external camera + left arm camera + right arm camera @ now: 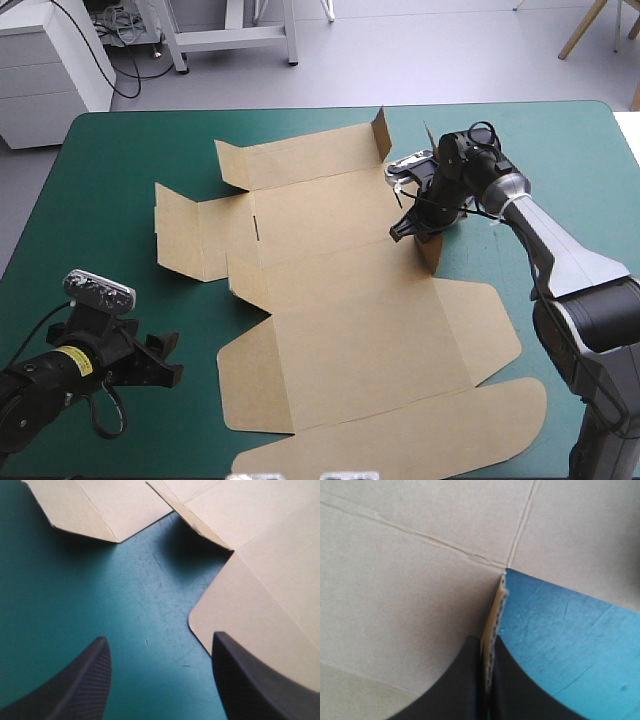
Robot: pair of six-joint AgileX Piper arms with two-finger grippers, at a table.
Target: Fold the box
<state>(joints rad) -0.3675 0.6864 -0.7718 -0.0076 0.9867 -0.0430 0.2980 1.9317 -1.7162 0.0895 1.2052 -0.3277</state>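
The brown box (pixel 340 300) lies mostly flat across the middle of the teal-green table (pixel 120 170), with a small flap raised at its far edge (pixel 382 133). My right gripper (pixel 408 228) is shut on the box at a side flap on its right edge, which stands up. In the right wrist view the black fingers (pixel 465 685) pinch the thin edge of the board (pixel 496 615). My left gripper (pixel 160 362) sits near the table's front left corner, open, just off the box. Its fingers (pixel 85 685) stand apart, a rounded flap (pixel 260 615) ahead of one.
White drawers (pixel 45 70) and a metal frame (pixel 230 35) stand beyond the table's far edge. Bare teal-green cover lies along the left side and at the far right (pixel 570 150).
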